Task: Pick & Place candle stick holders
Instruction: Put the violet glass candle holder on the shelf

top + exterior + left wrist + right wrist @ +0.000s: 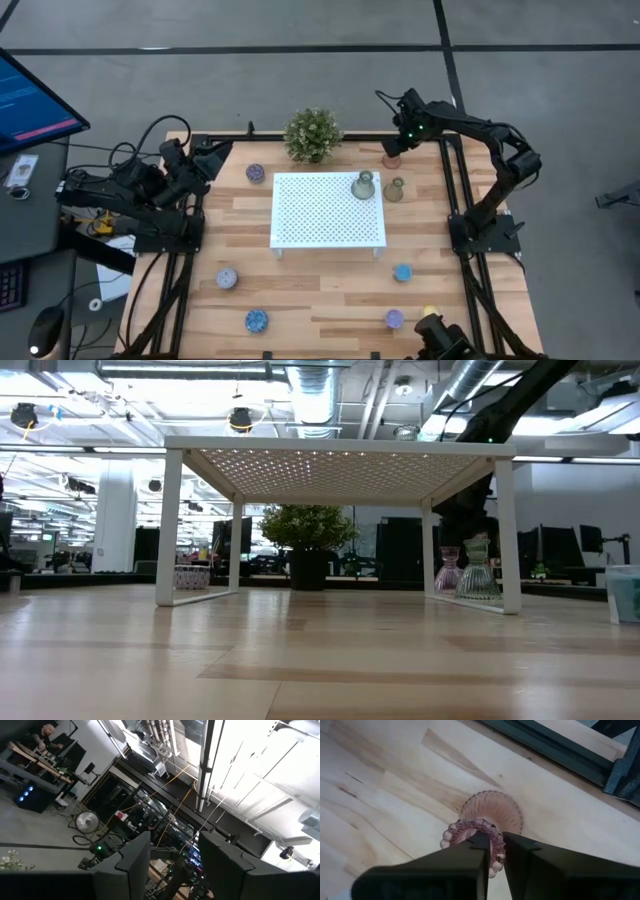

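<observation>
A pink-brown vase-shaped candle stick holder (391,158) stands on its base at the table's far right, and my right gripper (492,845) is shut on its top. One green vase shape (364,185) stands on the white tray (300,215). Another (394,190) stands on the table just right of the tray. Low round pucks lie about: speckled purple (255,173), lilac (227,278), speckled blue (257,320), blue (402,272), lilac (395,318), yellow (430,313). My left gripper (172,855) waits at the far left, raised, open and holding nothing. My right gripper pinches the pink holder's beaded rim (496,856) on the side nearest the camera. One finger (475,850) appears to sit over the neck's opening and the other (520,851) outside it. The fingers come steeply from above. The holder stands upright, its base (502,810) on the table.
A bushy potted plant (312,133) stands at the far edge behind the tray. The dark frame rail (560,750) runs close beside the pink holder. Bare wood lies between the tray and the near pucks.
</observation>
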Tool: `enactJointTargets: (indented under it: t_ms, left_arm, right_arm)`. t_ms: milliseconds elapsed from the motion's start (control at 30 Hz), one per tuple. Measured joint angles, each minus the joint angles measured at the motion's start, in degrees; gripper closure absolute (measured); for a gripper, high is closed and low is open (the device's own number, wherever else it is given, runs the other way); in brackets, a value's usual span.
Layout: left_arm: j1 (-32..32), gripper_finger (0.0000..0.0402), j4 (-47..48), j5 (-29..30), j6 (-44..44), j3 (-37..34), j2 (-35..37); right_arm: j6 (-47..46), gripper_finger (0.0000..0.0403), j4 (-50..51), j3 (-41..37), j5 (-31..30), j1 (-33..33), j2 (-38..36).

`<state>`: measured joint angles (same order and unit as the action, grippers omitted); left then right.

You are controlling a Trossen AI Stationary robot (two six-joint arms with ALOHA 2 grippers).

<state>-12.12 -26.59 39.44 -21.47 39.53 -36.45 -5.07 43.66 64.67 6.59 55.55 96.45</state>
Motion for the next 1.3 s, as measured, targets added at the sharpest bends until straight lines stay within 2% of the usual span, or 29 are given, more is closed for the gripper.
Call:
enactJointTargets:
  t_ms: [200,400,633,767,900,1167,1300]
  left_arm:
    - [0.0,0.0234,-0.02,0.0,0.0,0.0,0.0]
    - [-0.02,0.0234,0.0,-0.24,0.0,0.0,0.0]
    - [-0.01,0.0234,0.0,-0.25,0.02,0.0,0.0]
    - [0.0,0.0234,0.0,-0.26,0.02,0.0,0.0]
    - [-0.02,0.0234,0.0,-0.26,0.0,0.0,0.0]
    - [0.0,0.0234,0.0,-0.24,0.0,0.0,0.0]
    - [0.0,0.0234,0.0,-0.24,0.0,0.0,0.02]
  right_arm:
    - [0.77,0.0384,4.62,4.87,-2.18,0.0,-1.02]
    - [1.86,0.0384,14.96,19.26,-3.62,-0.41,-1.84]
    - [2.17,0.0384,22.35,39.15,-4.49,-6.77,-1.68]
    - [1.6,0.0384,24.35,46.75,-4.22,-13.03,-1.49]
    - [-0.71,0.0384,24.16,50.25,-4.02,-20.93,-1.47]
    - [-4.63,0.0384,19.77,50.77,-3.65,-36.04,-0.12]
    - [-5.48,0.0384,20.56,50.83,-3.27,-40.44,2.7]
